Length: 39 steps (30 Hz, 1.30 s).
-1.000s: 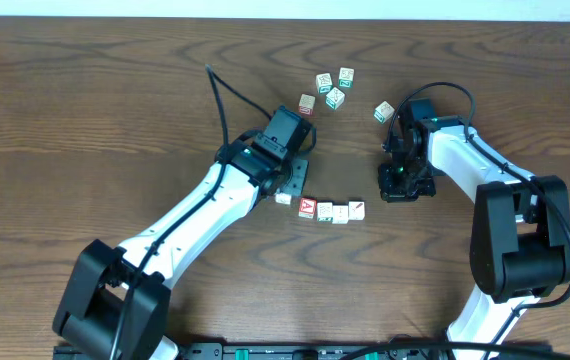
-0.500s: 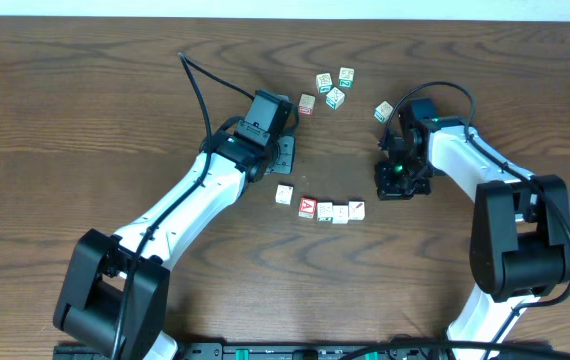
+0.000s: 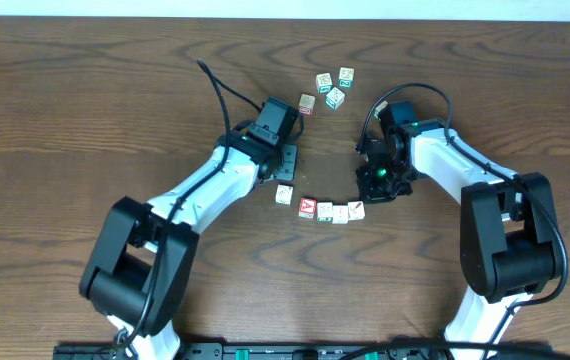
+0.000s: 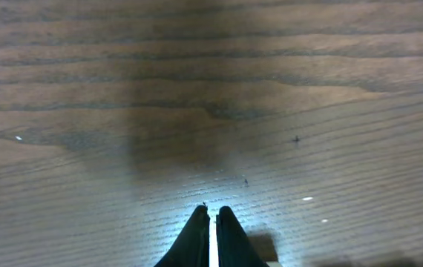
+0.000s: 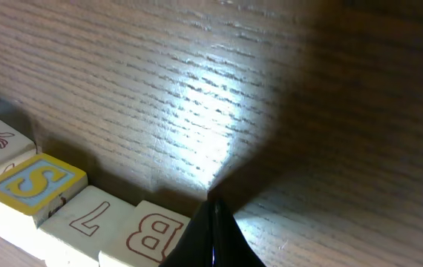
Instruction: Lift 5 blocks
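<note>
The blocks (image 3: 325,211) lie in a rough row mid-counter (image 3: 85,120), with one end block slightly apart. Squaring the row looks like the step in hand; next, likely, comes an even squeeze from both ends. The left end effector (image 4: 210,220) is closed and empty near that stray block. The right end effector (image 5: 213,211) is closed and empty just beside the B block (image 5: 148,233).

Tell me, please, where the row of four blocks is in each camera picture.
Overhead: the row of four blocks lies just below the centre, its right end close to the right gripper.
Left wrist: not in it.
Right wrist: the row fills the lower left corner and ends beside the gripper.
Shared landmark: the shut right gripper, next to the row's end.
</note>
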### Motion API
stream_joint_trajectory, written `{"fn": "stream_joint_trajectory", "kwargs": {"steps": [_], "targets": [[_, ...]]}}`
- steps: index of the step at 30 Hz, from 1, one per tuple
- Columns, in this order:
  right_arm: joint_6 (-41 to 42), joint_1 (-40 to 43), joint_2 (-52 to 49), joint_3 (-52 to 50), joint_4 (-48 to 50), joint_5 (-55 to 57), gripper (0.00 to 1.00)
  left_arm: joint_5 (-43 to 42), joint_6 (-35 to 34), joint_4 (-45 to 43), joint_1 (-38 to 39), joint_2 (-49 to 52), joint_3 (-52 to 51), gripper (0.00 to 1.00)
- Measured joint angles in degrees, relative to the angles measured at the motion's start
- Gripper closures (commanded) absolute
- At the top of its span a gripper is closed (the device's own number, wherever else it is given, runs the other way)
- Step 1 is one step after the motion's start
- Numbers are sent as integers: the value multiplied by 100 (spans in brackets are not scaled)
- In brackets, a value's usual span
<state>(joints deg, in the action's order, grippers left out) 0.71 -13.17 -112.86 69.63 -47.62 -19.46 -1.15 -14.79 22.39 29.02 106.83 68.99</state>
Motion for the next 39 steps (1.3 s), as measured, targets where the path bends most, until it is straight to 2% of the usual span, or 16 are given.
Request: {"fn": "stream_joint_trajectory", "kwargs": {"steps": [24, 39], "targets": [[-136, -11, 0, 0, 201, -7, 99, 0, 0, -306, 2, 31, 0, 93], [-157, -11, 0, 7, 251, -4, 99, 0, -2, -321, 188, 525, -9, 93]]}}
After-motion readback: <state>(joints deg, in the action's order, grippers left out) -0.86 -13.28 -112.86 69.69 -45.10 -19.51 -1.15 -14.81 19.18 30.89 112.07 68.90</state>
